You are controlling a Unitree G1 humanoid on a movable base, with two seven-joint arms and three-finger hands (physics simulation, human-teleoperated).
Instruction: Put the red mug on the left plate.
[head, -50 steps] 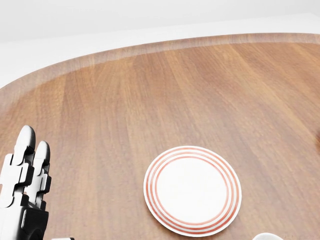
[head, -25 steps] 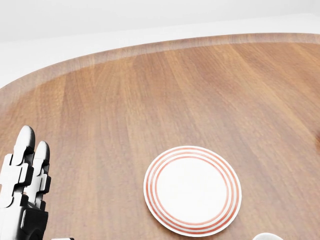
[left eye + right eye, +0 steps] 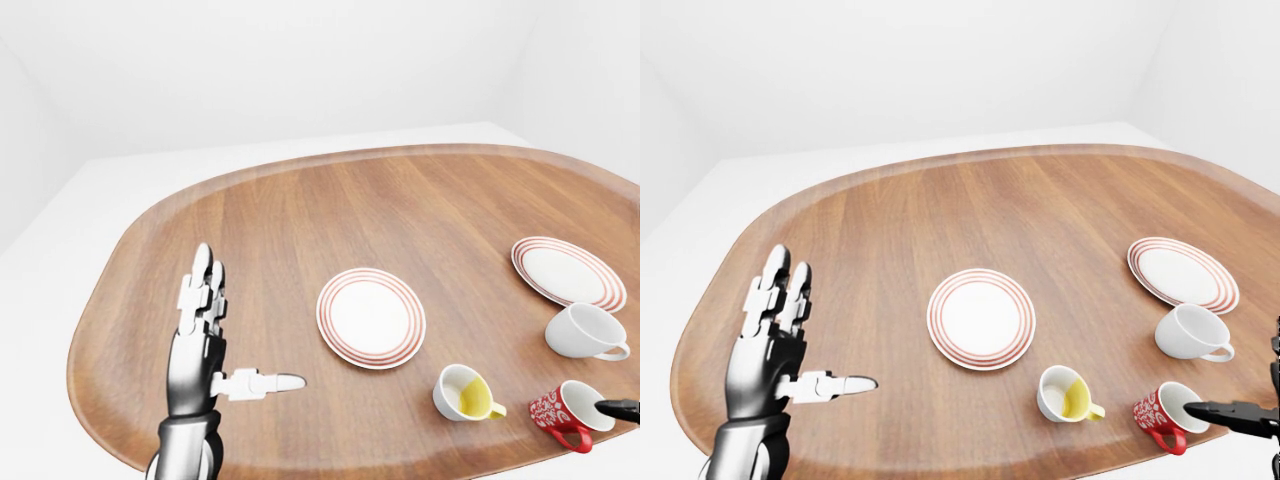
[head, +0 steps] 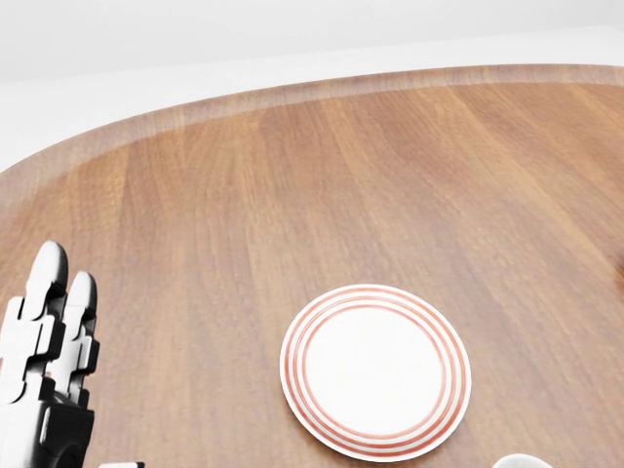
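Note:
The red mug (image 3: 1162, 416), patterned white, stands upright near the table's lower right edge, its mouth facing up. My right hand (image 3: 1252, 404) enters at the right edge. Its dark thumb points left and its tip is at the mug's rim, while the other fingers stand upright at the edge, not closed round anything. The left plate (image 3: 371, 317), white with red rings, sits bare mid-table and also shows in the head view (image 4: 375, 370). My left hand (image 3: 222, 335) hovers far left of it, fingers straight up, thumb out, holding nothing.
A second ringed plate (image 3: 568, 272) lies at the right. Below it stands a white cup (image 3: 585, 332). A white cup with a yellow inside (image 3: 465, 392) sits between the left plate and the red mug. The wooden table (image 3: 300, 215) has a rounded rim.

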